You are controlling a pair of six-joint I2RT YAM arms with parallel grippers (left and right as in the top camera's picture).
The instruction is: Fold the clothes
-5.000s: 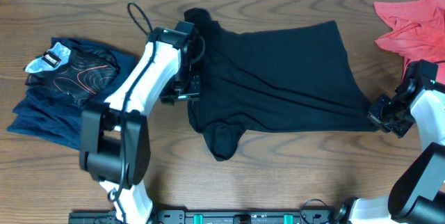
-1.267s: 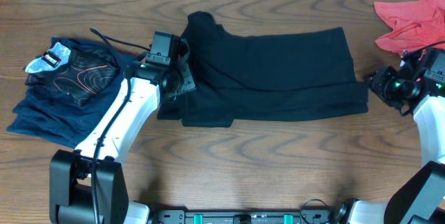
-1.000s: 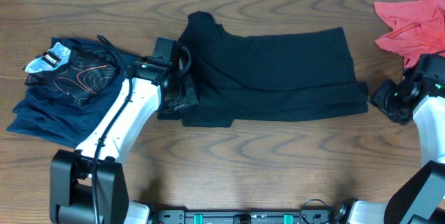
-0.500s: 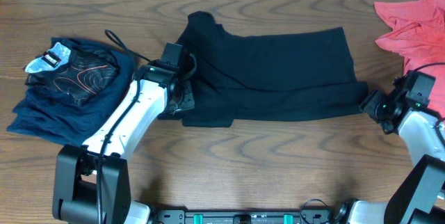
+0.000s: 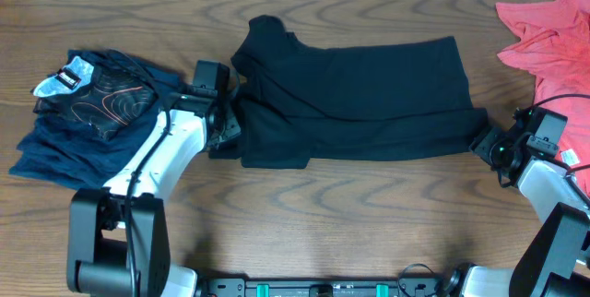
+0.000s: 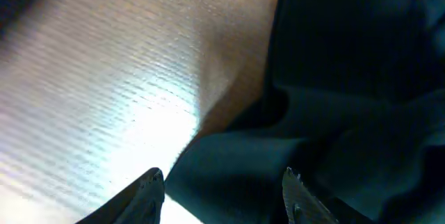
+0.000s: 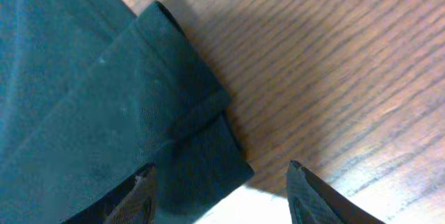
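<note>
The clothes, a plain black T-shirt, lie folded lengthwise into a long band across the middle of the table. My left gripper sits at the band's left end. In the left wrist view it is open, its fingers wide apart over the dark fabric where it meets the bare wood. My right gripper is at the shirt's lower right corner. In the right wrist view it is open too, and the folded corner reaches in between its fingers without being pinched.
A pile with a navy-blue garment and a black garment with red contour lines lies at the left. A crumpled red garment fills the far right corner, behind the right arm. Bare wooden table runs along the front.
Earlier the shirt lay loose with a sleeve hanging forward; now it is a neat band. In the last second the right gripper came down-left to the corner, and the left gripper shifted slightly left.
</note>
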